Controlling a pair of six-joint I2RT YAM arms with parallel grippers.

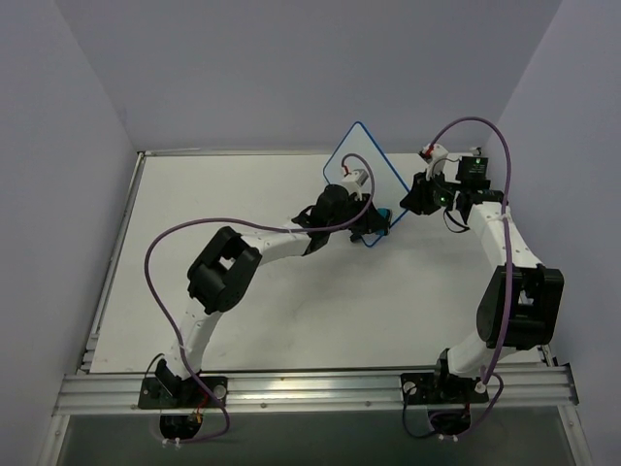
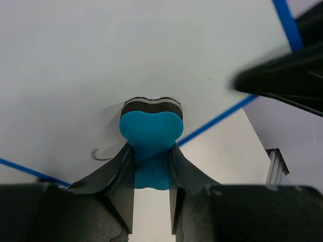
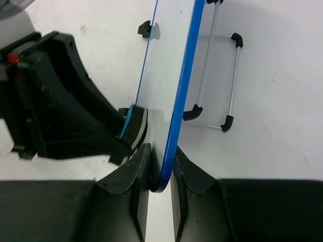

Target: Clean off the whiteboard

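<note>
Wire stand [image 3: 233, 75], black end caps, is laid flat on white table [image 3: 282, 126], just ahead-left of right gripper [image 3: 160, 154].

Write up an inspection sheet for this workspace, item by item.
Surface: white table, no spills seen.
Job's things: whiteboard held up and tilted, almost blank; one small black curl shows beside the eraser; wire stand behind the board.
Clutter: nothing seen.
Grippers: left gripper shut on the eraser, pressing it to the board; right gripper shut on the board's blue edge.
Cables: purple cables loop loosely along both arms.
Surroundings: lavender walls; metal rail at the near edge.
</note>
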